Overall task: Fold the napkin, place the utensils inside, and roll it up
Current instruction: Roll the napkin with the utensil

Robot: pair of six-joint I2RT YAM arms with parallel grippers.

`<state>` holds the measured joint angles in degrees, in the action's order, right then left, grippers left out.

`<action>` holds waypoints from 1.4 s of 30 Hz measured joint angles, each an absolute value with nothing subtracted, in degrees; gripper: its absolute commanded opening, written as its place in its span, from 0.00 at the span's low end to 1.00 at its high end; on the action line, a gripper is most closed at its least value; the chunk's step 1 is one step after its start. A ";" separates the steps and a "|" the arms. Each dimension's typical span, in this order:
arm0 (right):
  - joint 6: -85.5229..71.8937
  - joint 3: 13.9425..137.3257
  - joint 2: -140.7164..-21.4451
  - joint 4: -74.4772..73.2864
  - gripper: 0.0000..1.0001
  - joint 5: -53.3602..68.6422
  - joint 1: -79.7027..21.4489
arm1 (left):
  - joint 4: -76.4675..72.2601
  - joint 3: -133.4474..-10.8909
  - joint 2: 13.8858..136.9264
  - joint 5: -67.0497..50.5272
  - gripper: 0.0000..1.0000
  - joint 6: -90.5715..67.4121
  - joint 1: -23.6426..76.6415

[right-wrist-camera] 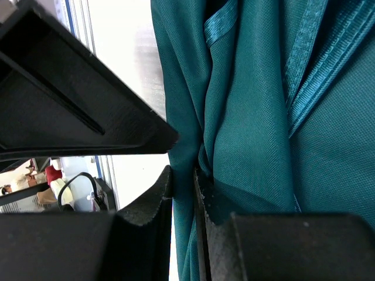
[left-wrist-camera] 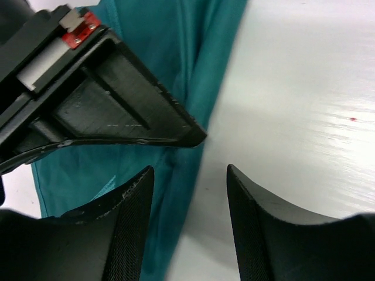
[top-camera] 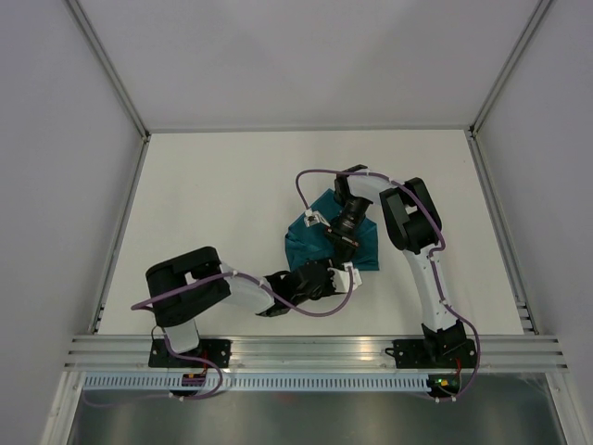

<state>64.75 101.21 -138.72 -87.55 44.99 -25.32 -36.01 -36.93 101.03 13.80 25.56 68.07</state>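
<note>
The teal napkin point(top-camera: 298, 243) lies bunched and folded on the white table, between the two arms. My right gripper point(top-camera: 336, 241) comes down on it from above. In the right wrist view this gripper point(right-wrist-camera: 183, 187) is shut on a hanging fold of the napkin point(right-wrist-camera: 258, 117). My left gripper point(top-camera: 346, 274) sits at the napkin's near edge. In the left wrist view it point(left-wrist-camera: 190, 193) is open, with the napkin's edge point(left-wrist-camera: 176, 58) running along its left finger point(left-wrist-camera: 126, 222) and bare table in the gap. The utensils are hidden or out of view.
The white table point(top-camera: 213, 204) is walled by white panels at the left, back and right. An aluminium rail point(top-camera: 315, 350) runs along the near edge. Each wrist view shows the other gripper's black body close by point(left-wrist-camera: 117, 105) point(right-wrist-camera: 70, 99).
</note>
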 measured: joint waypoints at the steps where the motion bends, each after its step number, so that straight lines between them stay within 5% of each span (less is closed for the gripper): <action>1: 64.73 101.23 -138.72 -87.55 0.14 44.99 -25.32 | -36.21 -36.93 101.14 13.78 0.58 25.56 67.55; 11: 64.71 101.41 -138.82 -87.72 0.14 44.99 -25.32 | -36.16 -37.80 102.50 11.90 0.45 25.58 64.66; 18: 64.51 101.95 -139.28 -88.16 0.15 44.99 -25.30 | -32.93 -39.88 103.35 8.88 0.09 25.65 64.55; 20: 64.51 102.08 -139.35 -88.27 0.22 44.91 -25.19 | -31.75 -40.47 103.35 7.66 0.03 25.67 64.10; 27: 61.60 101.58 -137.56 -87.57 0.50 45.78 -23.90 | -29.10 -42.30 103.35 -0.58 0.02 23.24 60.07; 42: 47.33 86.72 -111.09 -54.76 0.54 49.47 -6.59 | -28.99 -43.05 104.49 -24.01 0.02 9.80 47.37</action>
<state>47.33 86.72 -111.09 -54.76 49.47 -6.59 -28.99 -43.05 104.49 -24.01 9.80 47.37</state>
